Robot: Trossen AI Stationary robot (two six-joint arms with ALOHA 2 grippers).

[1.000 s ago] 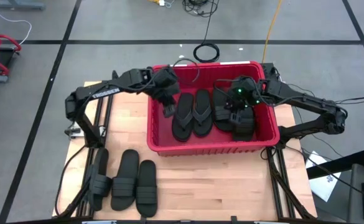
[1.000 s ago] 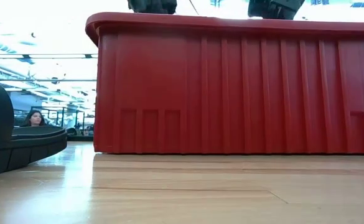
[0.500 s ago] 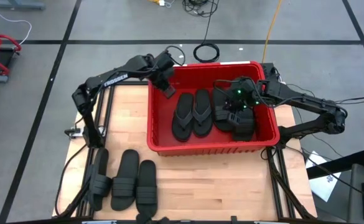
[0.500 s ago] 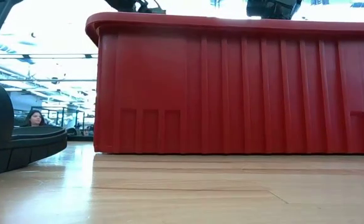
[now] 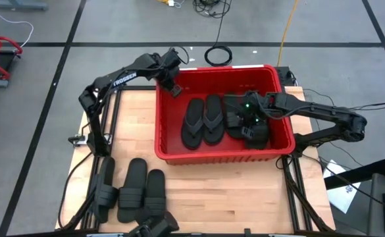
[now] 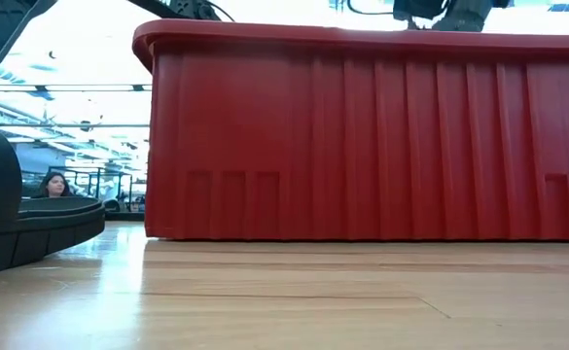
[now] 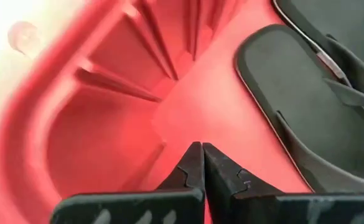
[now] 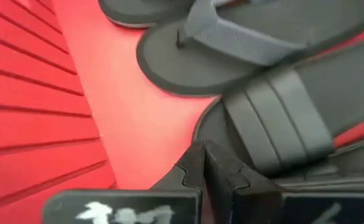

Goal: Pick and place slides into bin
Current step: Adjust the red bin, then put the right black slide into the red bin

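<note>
Left arm pulls out empty!
Your left gripper [image 5: 173,86] has moved to the far-left corner of the big red ribbed plastic bin [image 5: 213,153], jaws pressed together on nothing; right gripper [image 5: 252,125] likewise closed and empty over the matte black rubber slides [image 5: 203,122] — three more wait near-left.

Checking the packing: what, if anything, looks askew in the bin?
The ribbed slides at the bin's right end lie piled crookedly on each other; the thong pair lies flat, side by side.
</note>
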